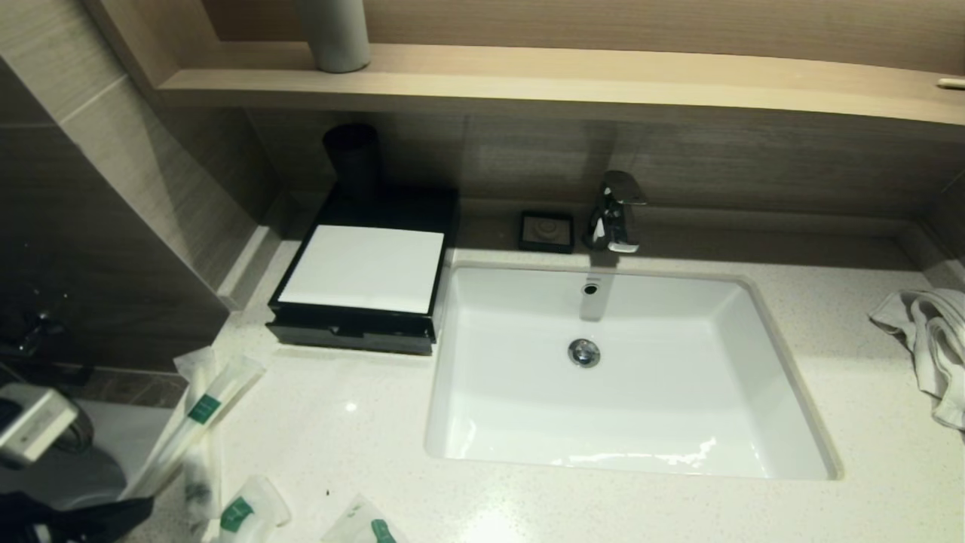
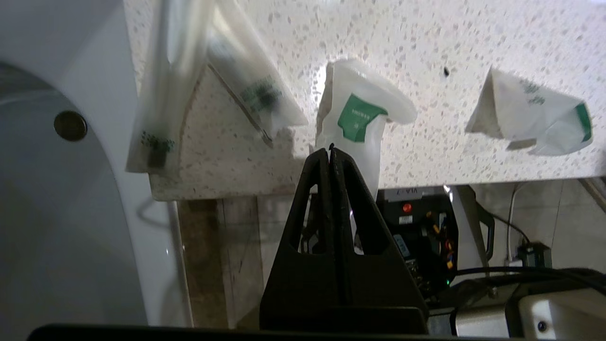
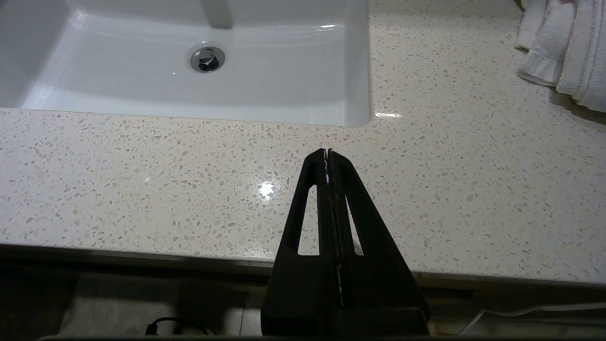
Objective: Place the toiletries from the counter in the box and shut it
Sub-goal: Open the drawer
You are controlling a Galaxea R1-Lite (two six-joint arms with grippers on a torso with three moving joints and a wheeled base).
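Reaching for the pouch (image 2: 362, 118) by the desk (image 2: 426, 38) edge, we should first open the left gripper's (image 2: 330, 149) closed fingers; right fingers (image 3: 327, 152) are closed too.

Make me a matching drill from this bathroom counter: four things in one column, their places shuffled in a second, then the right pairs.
Things:
1. box
2. towel
3. small black dish
4. toiletries

Places:
A. by the counter's near left corner
B. at the back, just left of the faucet
C. on the counter's far right
D. left of the sink, against the back wall

Pairs: 1-D, 2-C, 3-B, 4-A
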